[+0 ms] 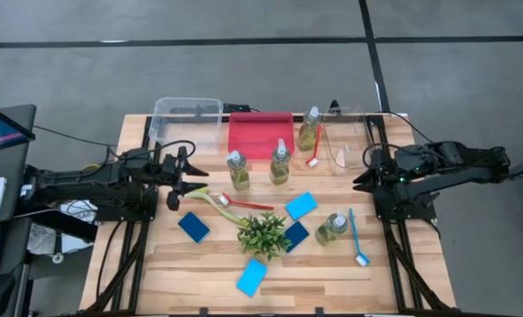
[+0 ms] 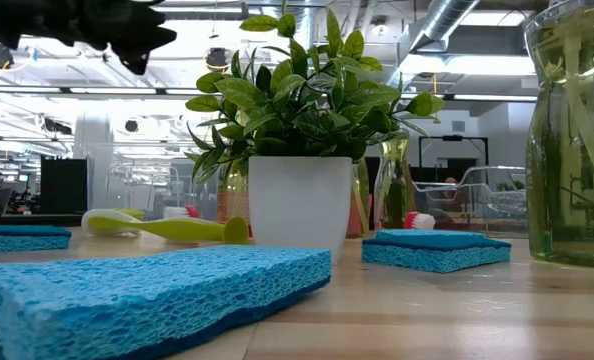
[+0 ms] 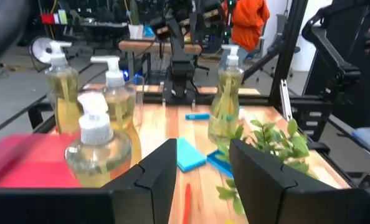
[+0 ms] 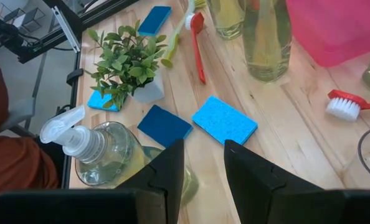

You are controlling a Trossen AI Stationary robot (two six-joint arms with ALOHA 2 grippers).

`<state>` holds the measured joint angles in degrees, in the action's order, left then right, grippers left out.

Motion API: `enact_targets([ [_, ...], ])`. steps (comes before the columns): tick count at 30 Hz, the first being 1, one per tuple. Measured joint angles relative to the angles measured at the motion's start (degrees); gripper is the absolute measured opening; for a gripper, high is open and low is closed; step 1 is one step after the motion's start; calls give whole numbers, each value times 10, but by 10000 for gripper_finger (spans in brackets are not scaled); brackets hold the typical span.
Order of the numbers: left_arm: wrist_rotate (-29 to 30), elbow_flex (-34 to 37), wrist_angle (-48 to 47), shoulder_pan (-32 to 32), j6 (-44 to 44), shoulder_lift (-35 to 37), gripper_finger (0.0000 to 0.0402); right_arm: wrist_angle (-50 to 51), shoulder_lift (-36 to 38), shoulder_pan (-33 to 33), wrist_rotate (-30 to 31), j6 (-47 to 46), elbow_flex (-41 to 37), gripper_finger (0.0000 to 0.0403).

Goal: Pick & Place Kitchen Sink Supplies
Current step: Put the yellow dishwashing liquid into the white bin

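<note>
Okay, nearest edge first, clock read off the high view with the plant point(image 1: 262, 233) as centre. A light-blue sponge point(image 1: 252, 276) lies at 6 o'clock, close to the front of the counter point(image 1: 173, 273). A dark-blue sponge point(image 1: 295, 236) sits just beside the plant at 3. Another dark-blue sponge point(image 1: 194, 226) lies out at 9. One bottle point(image 1: 332, 227) of yellow-green liquid stands at 3, past the sponge, and the blue brush point(image 1: 357, 236) lies just beyond it, bristles toward the near edge. A second light-blue sponge point(image 1: 301, 206) lies at 2. The red brush point(image 1: 248, 204) lies flat at 11, with the yellow brush point(image 1: 210, 195) just in front of its head end.

Mid-counter, two more bottles point(image 1: 238, 170) point(image 1: 280, 162) stand at 11 and 12.

The left arm point(image 1: 85, 185) comes in from 9; left jaws apart, nothing between them, near the yellow brush. The right arm point(image 1: 446, 167) comes in from 3; right jaws apart, empty too, well off the counter items.

Far side: the fourth bottle point(image 1: 310, 129) stands at 1, a red-headed brush point(image 1: 314, 154) beside it. The red bin point(image 1: 261, 135) is at 12, the clear bin point(image 1: 187, 119) at 11, and another clear container point(image 1: 345, 145) at 1.
</note>
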<state>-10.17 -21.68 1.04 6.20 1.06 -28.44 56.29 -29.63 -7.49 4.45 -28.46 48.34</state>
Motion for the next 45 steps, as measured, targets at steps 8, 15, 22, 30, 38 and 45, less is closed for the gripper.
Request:
enact_targets([
  [8, 0, 74, 65, 4, -6, 7, 150, 0, 0, 0, 0, 0, 0, 108],
  [15, 0, 122, 82, 15, -63, 8, 150, 0, 0, 0, 0, -1, 0, 108],
  [22, 1, 192, 136, 15, -92, 7, 150, 0, 0, 0, 0, 0, 0, 108],
  [30, 0, 214, 168, 15, -95, 6, 150, 0, 0, 0, 0, 0, 0, 108],
  [38, -41, 214, 166, 15, -90, 6, 150, 0, 0, 0, 0, 0, 0, 108],
  [45, -104, 214, 166, 15, -88, 6, 150, 0, 0, 0, 0, 0, 0, 108],
])
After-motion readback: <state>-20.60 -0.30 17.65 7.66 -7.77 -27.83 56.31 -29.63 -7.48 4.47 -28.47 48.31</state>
